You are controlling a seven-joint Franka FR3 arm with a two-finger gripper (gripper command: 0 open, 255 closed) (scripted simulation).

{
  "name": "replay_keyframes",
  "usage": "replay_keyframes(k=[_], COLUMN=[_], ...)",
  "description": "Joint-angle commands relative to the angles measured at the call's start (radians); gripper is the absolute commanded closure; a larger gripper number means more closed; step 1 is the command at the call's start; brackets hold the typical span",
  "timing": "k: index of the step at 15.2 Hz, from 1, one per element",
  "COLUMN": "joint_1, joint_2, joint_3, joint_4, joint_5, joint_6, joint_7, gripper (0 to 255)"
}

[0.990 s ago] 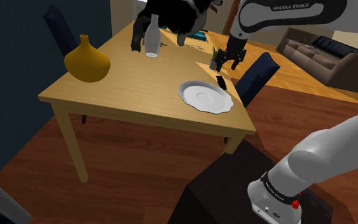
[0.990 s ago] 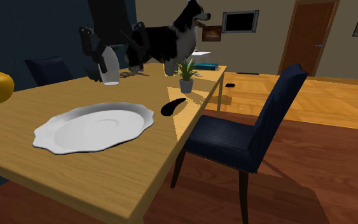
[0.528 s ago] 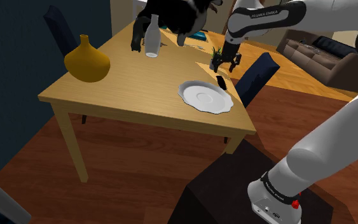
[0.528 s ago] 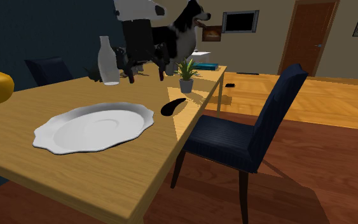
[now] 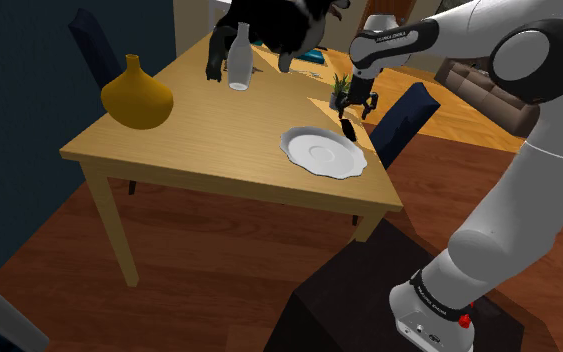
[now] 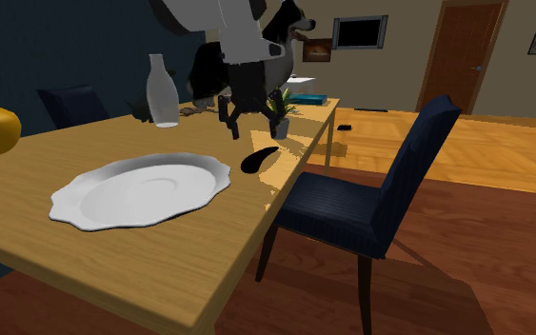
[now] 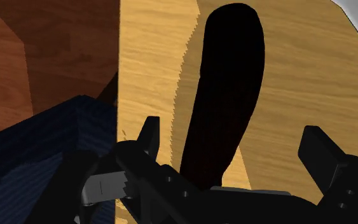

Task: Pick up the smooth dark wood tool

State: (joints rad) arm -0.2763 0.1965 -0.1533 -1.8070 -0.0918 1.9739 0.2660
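Observation:
The tool [image 5: 347, 130] is a smooth, dark, elongated piece lying flat on the wooden table [image 5: 209, 140], close to the table's edge and just beyond the white plate [image 5: 321, 153]. In the second exterior view the tool [image 6: 259, 159] lies to the right of the plate [image 6: 142, 190]. My gripper [image 5: 352, 108] hangs a little above it, pointing down. It [image 6: 240, 120] is open. In the wrist view the tool [image 7: 225, 89] runs between the spread fingers [image 7: 149, 137], which do not touch it; the gripper [image 7: 233, 143] holds nothing.
A small potted plant [image 6: 279, 112] stands just behind the gripper. A dark blue chair [image 6: 370, 205] is pushed up to the table edge beside the tool. A clear bottle [image 5: 238, 58], a dog figure [image 5: 269, 25] and a yellow vase [image 5: 137, 95] stand farther off.
The gripper has swung from near the bottle over to the tool and come lower, staying open. The arm's upper links have folded into the shoulder view. Nothing on the table moved.

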Motion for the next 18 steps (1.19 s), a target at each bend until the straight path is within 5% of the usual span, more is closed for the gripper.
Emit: replay_keyframes(k=[1,9,10,18], joint_1=[-0.008,-0.010,-0.009,-0.009], joint_2=[0.043,0.073,0.073,0.076], joint_3=[-0.006,-0.006,-0.006,-0.005], joint_4=[0.021,-0.029,-0.027,-0.025], joint_5=[0.006,0.008,0.008,0.008], joint_6=[0.016,0.095,0.094,0.094], joint_7=[0.010,0.016,0.016,0.017], gripper=[0,0,255,255])
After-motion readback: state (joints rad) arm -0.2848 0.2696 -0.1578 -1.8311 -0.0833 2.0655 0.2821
